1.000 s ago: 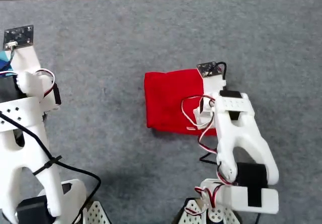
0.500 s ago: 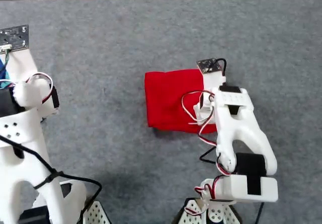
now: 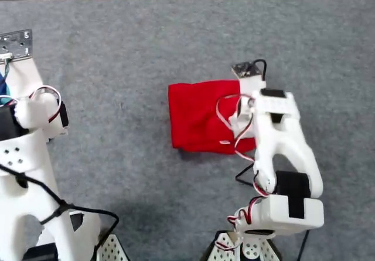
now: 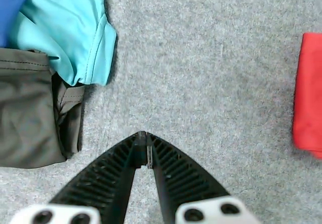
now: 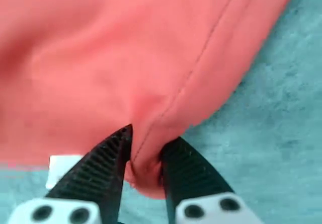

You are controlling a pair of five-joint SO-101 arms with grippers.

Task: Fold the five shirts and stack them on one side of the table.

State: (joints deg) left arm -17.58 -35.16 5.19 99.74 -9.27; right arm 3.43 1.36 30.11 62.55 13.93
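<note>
At the far left sits the pile: a blue shirt (image 4: 12, 2), a teal shirt (image 4: 70, 27) lapping over it, and a dark shirt (image 4: 30, 108) on the near side, touching the teal one. The left gripper (image 4: 145, 143) hangs just right of that pile over bare table (image 3: 117, 50), its fingers pressed together with nothing between them. The left arm (image 3: 26, 155) stands at the left edge of the table.

The red shirt (image 3: 199, 117) lies mid-table, well apart from the pile and to its right. It is a folded block about as wide as it is deep, and its right part is covered by the right arm (image 3: 275, 143). The right gripper (image 5: 148, 139) is clamped on a raised ridge of red cloth at the shirt's right edge, beside a seam and a small white label (image 5: 63, 168). One finger sits on each side of the fold.

The relation that matters is that the shirt is gripped by its right edge, while the pile it probably has to join lies off to the left. The right arm is the one on the shirt, and the left gripper is the one by the pile. Any carry would run leftward across the open table, with the loose left part of the shirt leading. Held by one pinched ridge, the fold could well slump open on the way
</note>
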